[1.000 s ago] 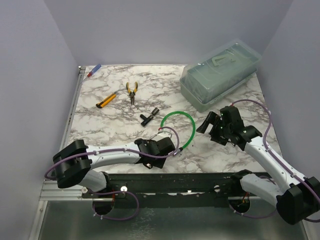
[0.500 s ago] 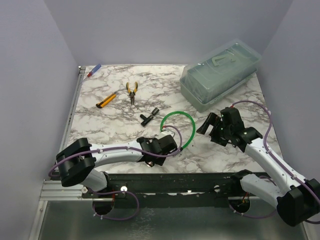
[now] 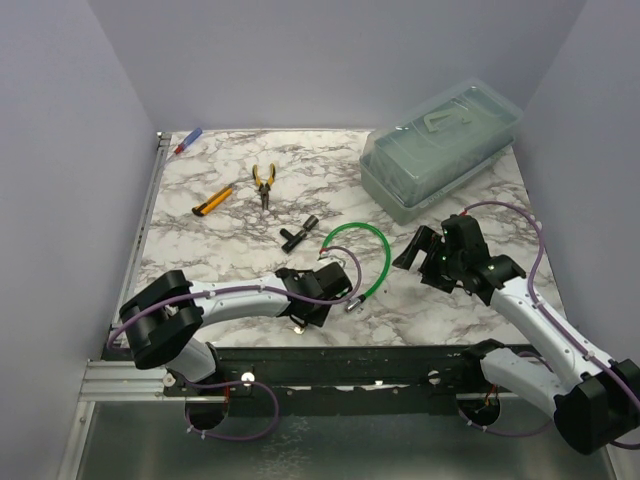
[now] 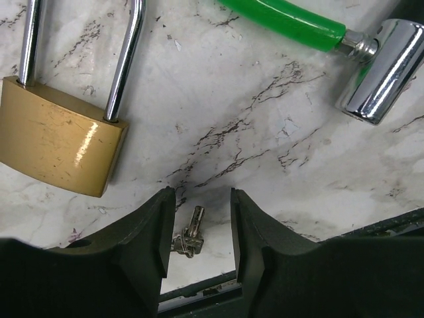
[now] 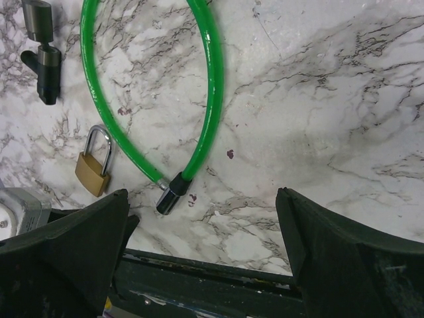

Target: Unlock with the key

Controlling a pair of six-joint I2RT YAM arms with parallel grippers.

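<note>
The tiny silver key [image 4: 191, 233] lies flat on the marble near the front edge. My left gripper [image 4: 199, 228] is open and low over the table, with one finger on each side of the key and not touching it. The small brass padlock [image 4: 63, 146] lies just beyond, its shackle pointing away. It also shows in the right wrist view [image 5: 93, 169]. The green cable [image 3: 372, 250] loops beside it, and its silvery cylinder end [image 4: 377, 73] lies to the right. In the top view my left gripper [image 3: 318, 298] hides the padlock. My right gripper [image 3: 415, 250] is open, empty and raised.
A clear plastic box [image 3: 440, 150] stands at the back right. Yellow pliers [image 3: 264, 183], a yellow utility knife [image 3: 212, 201], a black T-shaped part [image 3: 297, 234] and a red-blue marker [image 3: 188, 141] lie further back. The black front rail [image 3: 350, 360] runs just in front of the key.
My left arm has swung its elbow rightward and its gripper has shifted slightly left toward the front edge. The right arm has barely moved.
</note>
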